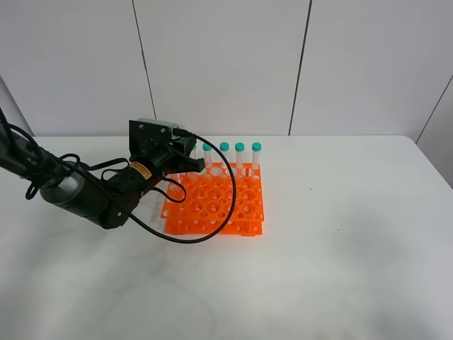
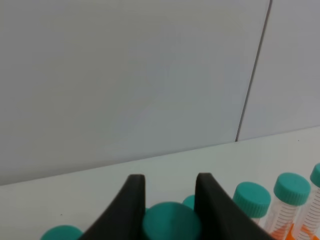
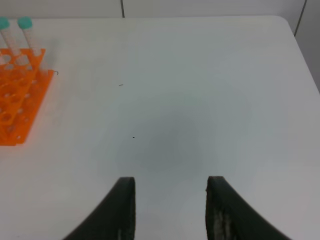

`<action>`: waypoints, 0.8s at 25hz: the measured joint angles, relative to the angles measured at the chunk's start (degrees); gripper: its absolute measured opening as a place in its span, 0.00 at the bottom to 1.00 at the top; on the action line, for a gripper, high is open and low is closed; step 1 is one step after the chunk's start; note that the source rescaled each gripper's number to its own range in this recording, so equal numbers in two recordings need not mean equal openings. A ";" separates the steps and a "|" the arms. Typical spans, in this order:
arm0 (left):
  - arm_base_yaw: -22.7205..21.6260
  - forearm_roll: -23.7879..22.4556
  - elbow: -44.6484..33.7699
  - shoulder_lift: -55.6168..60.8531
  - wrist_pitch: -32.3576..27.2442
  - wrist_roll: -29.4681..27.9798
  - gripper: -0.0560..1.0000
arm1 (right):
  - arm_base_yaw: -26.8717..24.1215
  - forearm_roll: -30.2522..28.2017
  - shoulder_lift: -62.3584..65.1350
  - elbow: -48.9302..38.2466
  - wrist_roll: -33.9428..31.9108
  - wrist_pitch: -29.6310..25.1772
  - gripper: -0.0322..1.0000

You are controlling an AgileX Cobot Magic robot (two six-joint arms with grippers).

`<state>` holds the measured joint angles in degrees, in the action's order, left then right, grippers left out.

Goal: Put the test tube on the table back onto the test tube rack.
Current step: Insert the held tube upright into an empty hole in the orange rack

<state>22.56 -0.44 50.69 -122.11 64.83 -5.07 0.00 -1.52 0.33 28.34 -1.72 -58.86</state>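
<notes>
Orange test tube rack (image 1: 216,205) sits on the white table (image 1: 340,269), no loose tube lying in view, so pickup looks done; seating and release remain. Left gripper (image 2: 170,177) pinches the test tube (image 2: 171,222) by its teal cap at the rack's far edge, toward its left corner, beside other racked tubes (image 1: 239,152). Right gripper (image 3: 170,182) spread, empty.

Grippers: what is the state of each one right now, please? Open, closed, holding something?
Left gripper: closed, holding the test tube.
Right gripper: open, nothing between its jaws.
</notes>
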 joint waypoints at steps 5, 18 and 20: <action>0.00 -0.01 0.00 0.00 -0.01 0.05 0.05 | 0.00 0.00 0.00 0.00 0.00 0.00 0.42; 0.00 -2.55 0.00 0.00 -1.02 0.21 0.05 | 0.00 0.00 0.00 0.00 0.00 0.00 0.42; 0.00 -2.62 0.00 0.00 -1.74 0.28 0.05 | 0.00 0.00 0.00 0.00 0.00 0.00 0.42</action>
<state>22.56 -3.05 50.69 -122.11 63.09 -4.80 0.00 -1.52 0.33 28.34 -1.72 -58.86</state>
